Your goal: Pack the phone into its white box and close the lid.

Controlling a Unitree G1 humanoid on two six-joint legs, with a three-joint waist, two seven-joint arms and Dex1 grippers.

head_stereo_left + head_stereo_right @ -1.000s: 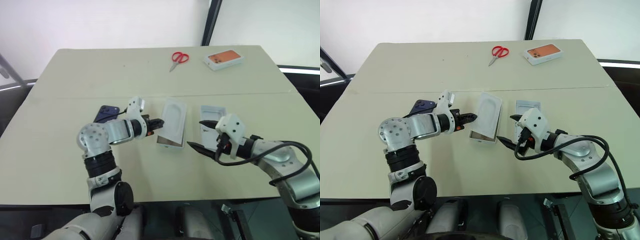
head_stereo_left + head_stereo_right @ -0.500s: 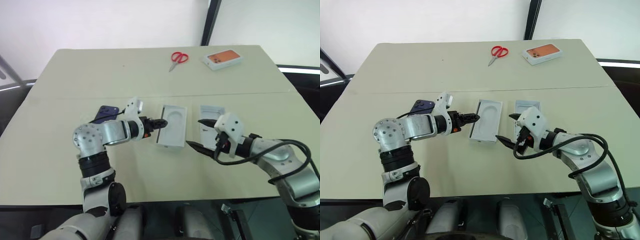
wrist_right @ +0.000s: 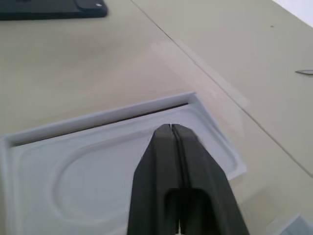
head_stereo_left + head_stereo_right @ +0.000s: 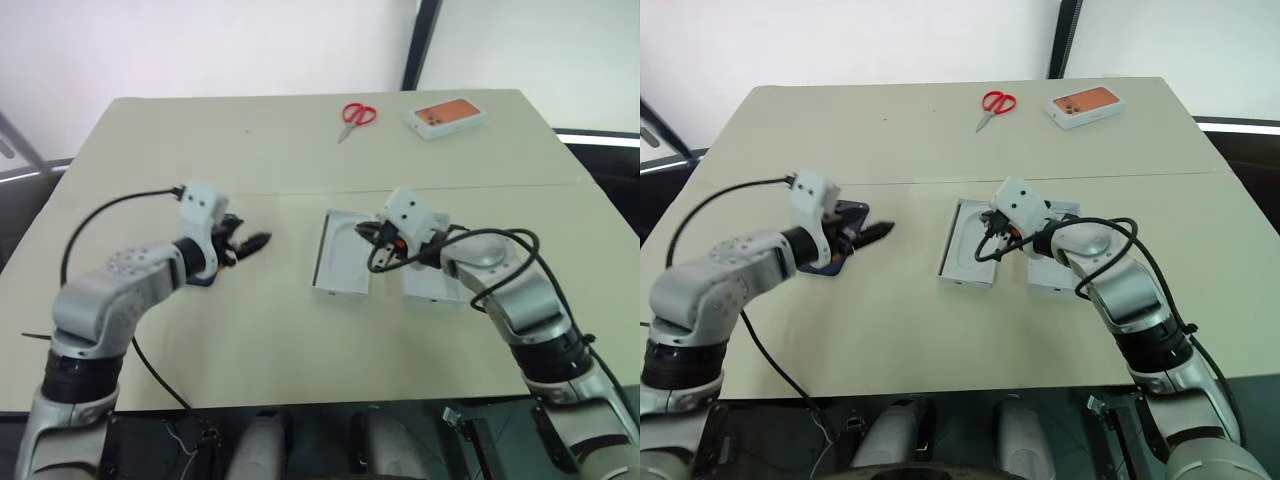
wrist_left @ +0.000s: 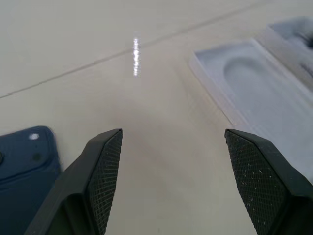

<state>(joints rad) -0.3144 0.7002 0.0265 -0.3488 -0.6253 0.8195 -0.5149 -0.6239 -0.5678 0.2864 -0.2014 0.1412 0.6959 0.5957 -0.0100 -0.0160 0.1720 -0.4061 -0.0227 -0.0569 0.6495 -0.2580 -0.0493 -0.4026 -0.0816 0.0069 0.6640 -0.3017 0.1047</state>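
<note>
With the phone lying toward the table's left edge beside the open, empty left gripper, the right gripper, pressed shut over the moulded insert, risks shoving it into the white box.

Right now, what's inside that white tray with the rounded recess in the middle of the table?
The white moulded tray holds nothing; the right tool, shut, hangs over its rounded recess. What lies beneath the tray is hidden.
</note>
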